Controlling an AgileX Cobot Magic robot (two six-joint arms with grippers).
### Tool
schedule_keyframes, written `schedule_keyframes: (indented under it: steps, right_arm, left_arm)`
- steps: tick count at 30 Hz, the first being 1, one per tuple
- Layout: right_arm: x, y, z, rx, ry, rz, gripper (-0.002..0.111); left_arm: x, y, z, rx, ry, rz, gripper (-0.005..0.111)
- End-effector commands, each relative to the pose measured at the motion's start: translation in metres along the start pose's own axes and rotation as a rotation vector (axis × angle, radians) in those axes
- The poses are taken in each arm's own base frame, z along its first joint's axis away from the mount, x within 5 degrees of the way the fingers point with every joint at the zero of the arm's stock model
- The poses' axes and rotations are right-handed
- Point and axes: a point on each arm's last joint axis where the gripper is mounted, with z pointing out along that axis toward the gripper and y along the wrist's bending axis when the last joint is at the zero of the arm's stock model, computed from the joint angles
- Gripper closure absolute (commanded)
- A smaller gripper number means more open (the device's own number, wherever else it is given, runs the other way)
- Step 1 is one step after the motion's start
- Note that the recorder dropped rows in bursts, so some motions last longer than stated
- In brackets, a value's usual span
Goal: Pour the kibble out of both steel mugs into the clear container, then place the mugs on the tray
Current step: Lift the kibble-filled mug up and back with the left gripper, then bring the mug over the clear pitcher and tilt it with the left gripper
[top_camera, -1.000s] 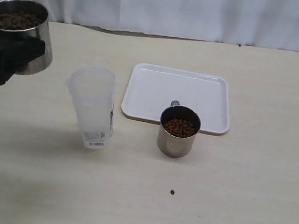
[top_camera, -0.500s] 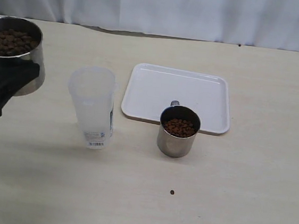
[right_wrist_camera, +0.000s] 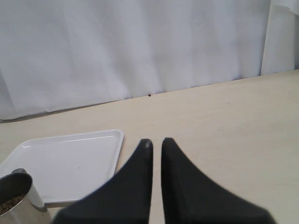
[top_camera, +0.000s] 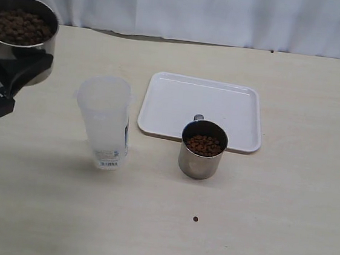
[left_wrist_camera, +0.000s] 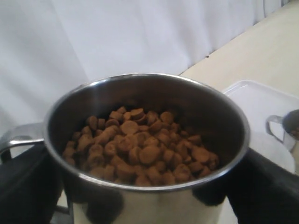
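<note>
- Steel mug (top_camera: 1,55) full of kibble (top_camera: 19,26), clamped in the left end effector (top_camera: 16,78), held upright in the air beside the clear container (top_camera: 104,120).
- Step: first pour, not yet started.
- Next: bring the rim over the container mouth and tip slowly.
- Right end effector (right_wrist_camera: 156,144) is narrow and empty.
- Second mug (top_camera: 201,158) sits on the bench (top_camera: 269,223), by the tray (top_camera: 221,102).

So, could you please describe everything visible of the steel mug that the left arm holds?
The steel mug is a shiny metal cylinder with a thin rim and a small loop handle. It is upright, lifted off the table, with the dark fingers of the left end effector clamped on opposite sides of its wall. Brown kibble fills it to below the rim; none is spilling. It hangs left of the clear container, apart from it.
</note>
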Motion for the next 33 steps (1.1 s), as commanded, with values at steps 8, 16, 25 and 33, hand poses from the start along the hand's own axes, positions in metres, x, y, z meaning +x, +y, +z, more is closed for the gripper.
schedule_keyframes:
  steps: [8, 16, 25, 33]
  right_arm:
    - [0.001, 0.000, 0.000, -0.004, -0.002, -0.001, 0.103]
    - [0.001, 0.000, 0.000, -0.004, -0.002, -0.001, 0.103]
    - [0.001, 0.000, 0.000, -0.004, -0.002, -0.001, 0.103]
    - [0.001, 0.000, 0.000, -0.004, -0.002, -0.001, 0.103]
  left_arm:
    - [-0.003, 0.009, 0.000, -0.036, 0.092, 0.201, 0.107]
    - [-0.017, 0.019, 0.001, -0.072, 0.092, 0.279, 0.107]
    - [-0.016, 0.028, 0.018, -0.035, 0.138, 0.294, 0.107]
    - [-0.006, 0.027, 0.028, 0.000, 0.179, 0.292, 0.107]
